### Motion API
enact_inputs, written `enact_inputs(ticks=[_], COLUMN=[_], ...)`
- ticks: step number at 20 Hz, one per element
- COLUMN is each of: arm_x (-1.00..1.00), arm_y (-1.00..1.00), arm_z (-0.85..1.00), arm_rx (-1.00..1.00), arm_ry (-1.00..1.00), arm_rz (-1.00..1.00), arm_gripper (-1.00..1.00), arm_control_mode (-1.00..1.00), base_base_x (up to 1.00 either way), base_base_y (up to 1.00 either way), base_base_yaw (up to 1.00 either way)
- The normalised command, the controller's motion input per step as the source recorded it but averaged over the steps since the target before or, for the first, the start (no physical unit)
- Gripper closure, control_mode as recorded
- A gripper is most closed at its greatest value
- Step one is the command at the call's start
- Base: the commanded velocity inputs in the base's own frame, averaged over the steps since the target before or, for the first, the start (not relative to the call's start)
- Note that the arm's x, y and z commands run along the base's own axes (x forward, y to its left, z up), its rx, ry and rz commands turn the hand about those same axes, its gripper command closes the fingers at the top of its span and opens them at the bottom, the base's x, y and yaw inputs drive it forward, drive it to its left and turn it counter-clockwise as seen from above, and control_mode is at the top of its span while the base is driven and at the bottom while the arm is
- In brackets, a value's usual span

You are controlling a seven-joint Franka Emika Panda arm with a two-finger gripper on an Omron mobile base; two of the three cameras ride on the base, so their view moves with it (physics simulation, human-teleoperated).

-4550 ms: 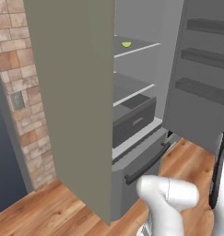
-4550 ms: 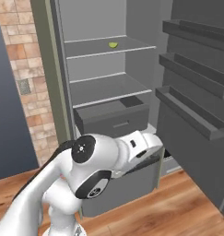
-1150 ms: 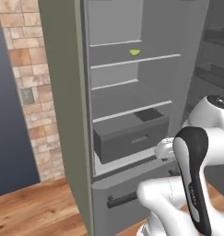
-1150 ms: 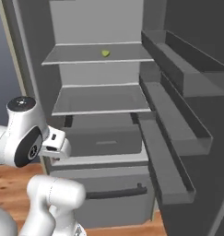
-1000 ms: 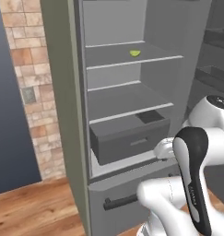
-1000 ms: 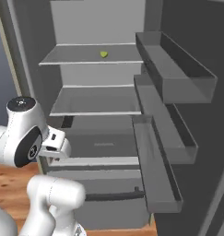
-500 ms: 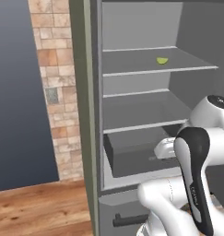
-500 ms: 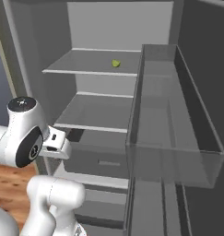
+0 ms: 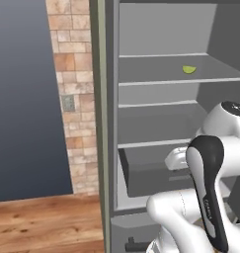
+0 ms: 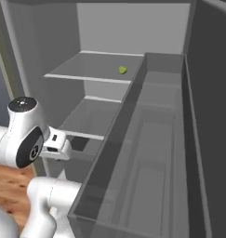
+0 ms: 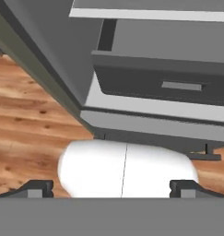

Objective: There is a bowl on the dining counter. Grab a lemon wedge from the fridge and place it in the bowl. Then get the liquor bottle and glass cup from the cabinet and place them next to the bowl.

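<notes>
The jaws (image 11: 111, 189) stand spread as wide as they go, with nothing between them; in the hand view their two dark tips (image 11: 38, 188) rise at about 7 and 5 o'clock, far apart. Beyond them, toward 12 o'clock, lies the dark grey drawer (image 11: 164, 83) of the fridge, partly pulled out, with a pale shelf edge above it. A dark bar handle (image 11: 203, 155) shows near 4 o'clock, and wooden floor (image 11: 26, 115) spreads toward 9 o'clock.

In the left base view the arm (image 9: 208, 197) stands at 4 o'clock, before the open fridge (image 9: 161, 104). The lemon wedge (image 9: 189, 69) lies on an upper grey shelf (image 9: 156, 71), toward 1 o'clock, well above the arm and apart from it. A brick pillar (image 9: 69, 99) stands just left of the fridge wall, with a dark blue wall at 9 o'clock.

In the right base view the wedge (image 10: 122, 70) sits near 12 o'clock on that shelf, near the middle of its width. The door bin (image 10: 147, 153) of the open fridge door runs from centre to 5 o'clock, and the arm's white joint (image 10: 23, 135) sits at 8 o'clock.
</notes>
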Motion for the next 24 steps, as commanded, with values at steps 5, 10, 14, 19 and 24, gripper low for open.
enact_inputs(ticks=[5, 10, 14, 19, 24], arm_x=[0.22, 0.22, 0.24, 0.55, 0.69], arm_y=[-0.49, -0.52, -0.26, -0.04, -0.04], arm_z=[0.00, 0.20, 0.48, 0.41, 0.42], arm_rx=[0.01, 0.00, 0.00, 0.00, 0.08], arm_ry=[-0.01, -0.08, -0.09, -0.01, -0.08], arm_rz=[0.12, 0.10, 0.03, -0.05, -0.06], arm_gripper=[-1.00, -1.00, -1.00, -1.00, -1.00], arm_control_mode=[-1.00, -1.00, -1.00, -1.00, -1.00], base_base_x=[0.07, 0.00, 0.00, 0.00, 0.00], base_base_y=[-0.10, 0.00, 0.00, 0.00, 0.00], base_base_yaw=[0.04, 0.00, 0.00, 0.00, 0.00])
